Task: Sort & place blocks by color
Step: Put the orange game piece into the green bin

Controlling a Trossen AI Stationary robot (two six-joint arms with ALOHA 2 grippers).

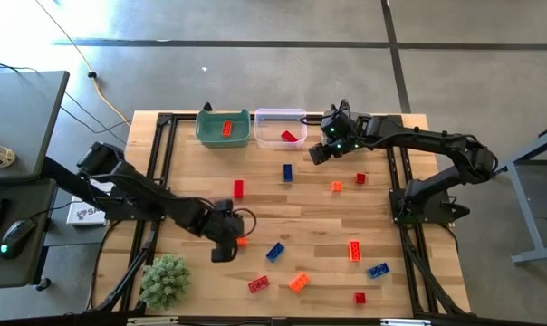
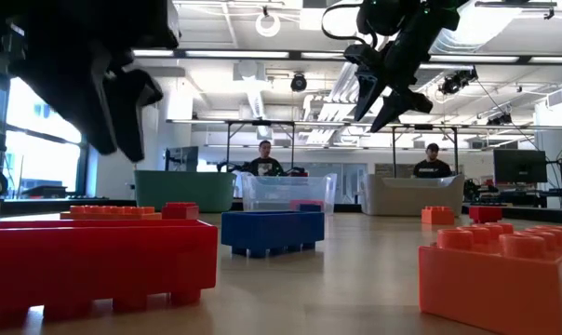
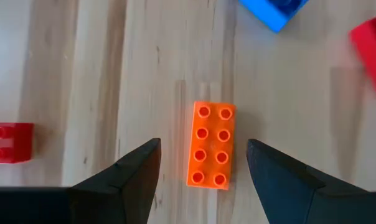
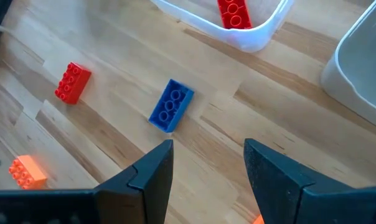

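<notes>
Red, orange and blue studded blocks lie scattered flat on the wooden table. My left gripper hangs open above the table's near left part. In the left wrist view its fingers stand on either side of an orange eight-stud block without touching it. My right gripper is open and raised near the clear bin, above a blue block. A red block lies in the clear bin, and an orange block lies in the green bin.
A green spiky ball sits at the table's near left corner. A pale third bin stands right of the clear one, under my right arm. Loose blocks cluster toward the near right. Two people sit beyond the table.
</notes>
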